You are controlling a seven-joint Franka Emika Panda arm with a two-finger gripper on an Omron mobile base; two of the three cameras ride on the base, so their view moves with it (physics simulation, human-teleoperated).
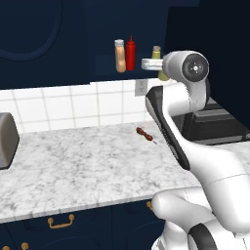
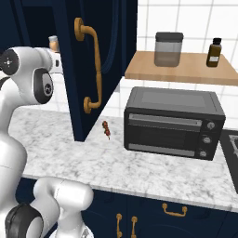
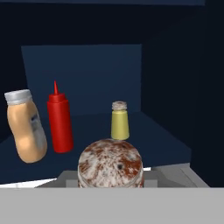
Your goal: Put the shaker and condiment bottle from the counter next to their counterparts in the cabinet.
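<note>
My gripper point(image 3: 110, 180) is shut on the olive-yellow shaker point(image 3: 110, 168), whose speckled white and rust-brown cap sits at the bottom of the hand view. It hangs at the front edge of the navy cabinet point(image 3: 83, 74) shelf. Inside the cabinet, left to right, are the orange-tan condiment bottle point(image 3: 26, 131), the red squeeze bottle point(image 3: 59, 122) and the bright yellow shaker point(image 3: 119, 122). From the left base view, the gripper point(image 1: 152, 64) reaches to the shelf right of the condiment bottle point(image 1: 120, 57) and red bottle point(image 1: 131, 53). The held shaker point(image 1: 163, 76) pokes out below the hand, and the yellow shaker point(image 1: 156, 52) stands just behind it.
The open cabinet door point(image 2: 93, 60) with its brass handle stands right of the arm. On the marbled counter point(image 1: 73, 166) lie a small skewer point(image 1: 146, 133) and a toaster point(image 1: 7, 139) at the left. A black toaster oven point(image 2: 172, 123) sits under a wooden shelf point(image 2: 181, 69).
</note>
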